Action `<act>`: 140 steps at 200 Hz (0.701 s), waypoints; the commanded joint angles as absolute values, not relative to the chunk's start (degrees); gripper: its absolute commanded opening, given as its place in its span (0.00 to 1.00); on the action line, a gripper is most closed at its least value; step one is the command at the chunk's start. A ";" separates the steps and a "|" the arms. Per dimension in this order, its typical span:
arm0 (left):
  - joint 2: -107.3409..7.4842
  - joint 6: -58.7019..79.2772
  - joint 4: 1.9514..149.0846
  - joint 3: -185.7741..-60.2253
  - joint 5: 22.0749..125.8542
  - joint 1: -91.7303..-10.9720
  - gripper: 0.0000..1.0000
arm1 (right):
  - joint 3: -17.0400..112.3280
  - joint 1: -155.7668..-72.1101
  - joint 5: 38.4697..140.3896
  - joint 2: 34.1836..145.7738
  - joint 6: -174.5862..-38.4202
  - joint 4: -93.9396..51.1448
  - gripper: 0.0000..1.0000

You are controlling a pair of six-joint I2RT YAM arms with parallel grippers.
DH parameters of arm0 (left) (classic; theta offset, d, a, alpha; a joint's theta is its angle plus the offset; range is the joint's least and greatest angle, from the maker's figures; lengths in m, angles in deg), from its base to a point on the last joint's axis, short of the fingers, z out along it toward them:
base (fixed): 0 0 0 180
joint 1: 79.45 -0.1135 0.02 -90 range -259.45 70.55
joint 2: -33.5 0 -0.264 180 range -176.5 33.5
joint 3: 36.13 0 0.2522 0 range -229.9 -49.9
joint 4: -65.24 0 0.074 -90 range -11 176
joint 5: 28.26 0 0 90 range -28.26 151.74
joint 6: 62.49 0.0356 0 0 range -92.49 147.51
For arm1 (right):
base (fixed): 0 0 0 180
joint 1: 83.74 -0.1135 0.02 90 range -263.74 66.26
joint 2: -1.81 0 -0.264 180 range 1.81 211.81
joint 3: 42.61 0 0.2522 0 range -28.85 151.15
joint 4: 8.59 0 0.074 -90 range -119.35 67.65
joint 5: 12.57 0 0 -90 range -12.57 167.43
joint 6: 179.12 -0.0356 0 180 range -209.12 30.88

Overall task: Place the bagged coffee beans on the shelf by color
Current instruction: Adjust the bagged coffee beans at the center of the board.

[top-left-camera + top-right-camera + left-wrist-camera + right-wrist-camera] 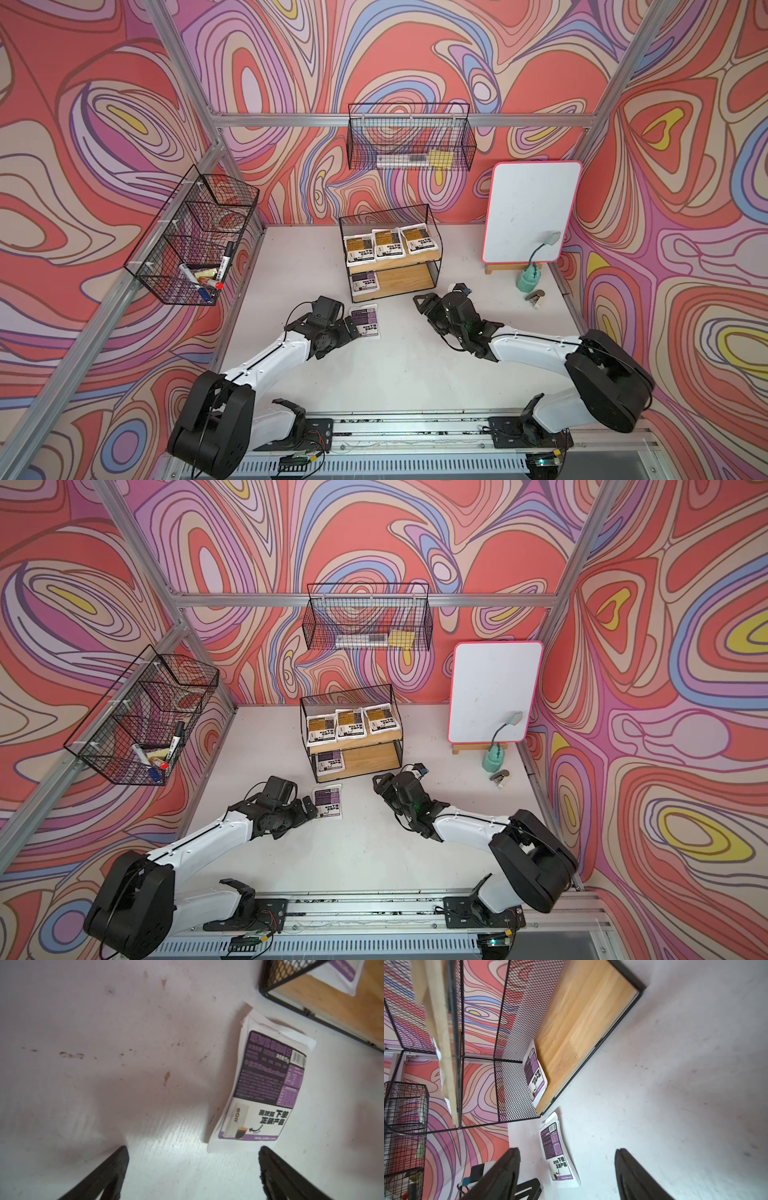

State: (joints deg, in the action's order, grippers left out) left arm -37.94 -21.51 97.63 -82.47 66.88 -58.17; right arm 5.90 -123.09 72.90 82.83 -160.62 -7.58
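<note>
**Lining up on the last purple pouch**

Low in the frame in both top views, the left jaws stand open and empty. Their tips are just beside the near edge of the purple pouch (365,321), which lies flat on the bench (395,365). The left wrist view shows it off toward one finger, so I would centre the jaws over one edge before pinching; a flat pouch gives little to grip. The right jaws, also open and empty, hover to the right of it.

Further back stands the shelf (409,277). Its upper board carries three orange-brown pouches (389,244) in a row. The lower board holds one shelved purple pouch (365,282) at its left end, with bare wood beside it for this one. At far left, a wire basket (195,237) holds markers.
</note>
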 commanded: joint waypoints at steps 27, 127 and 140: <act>-43.48 -18.17 88.67 -83.32 69.18 -54.87 0.99 | 0.59 -120.57 74.53 75.66 -155.53 -14.50 0.75; -55.03 -13.35 83.87 -90.51 80.32 -46.50 0.99 | -4.99 -120.50 74.27 71.34 -159.24 -15.14 0.75; -56.44 -12.78 84.07 -92.61 81.24 -43.89 0.99 | -5.14 -120.56 74.19 71.20 -159.60 -15.20 0.75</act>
State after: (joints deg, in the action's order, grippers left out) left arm -53.35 -14.97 82.64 -90.12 76.24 -47.62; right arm -4.12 -120.66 74.45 72.23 -158.57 -14.32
